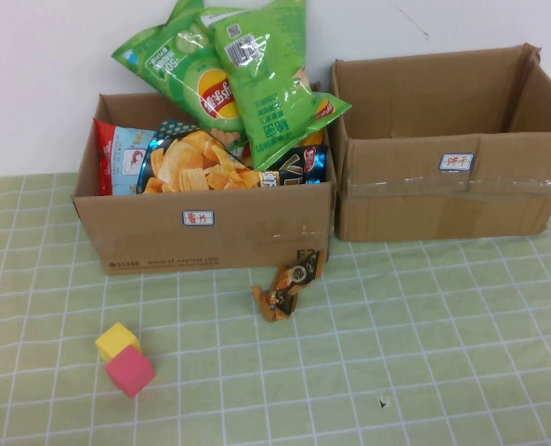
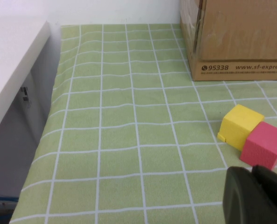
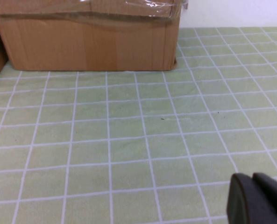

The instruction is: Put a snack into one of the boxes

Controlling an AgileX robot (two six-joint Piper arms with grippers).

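Observation:
A small orange-brown snack packet (image 1: 287,283) lies on the green checked cloth, leaning against the front of the left cardboard box (image 1: 205,232). That box is heaped with chip bags (image 1: 229,84). The right cardboard box (image 1: 452,200) stands beside it with its top open. Neither arm shows in the high view. My left gripper (image 2: 252,170) is shut and empty, low over the cloth just short of the pink cube (image 2: 265,144). Shut as well and holding nothing, my right gripper (image 3: 252,177) hovers over bare cloth in front of the right box (image 3: 91,42).
A yellow cube (image 1: 117,341) and a pink cube (image 1: 130,370) sit touching at the front left of the cloth. In the left wrist view the cloth ends at a white ledge (image 2: 12,60) with a drop beside it. White labels (image 1: 199,218) mark both box fronts.

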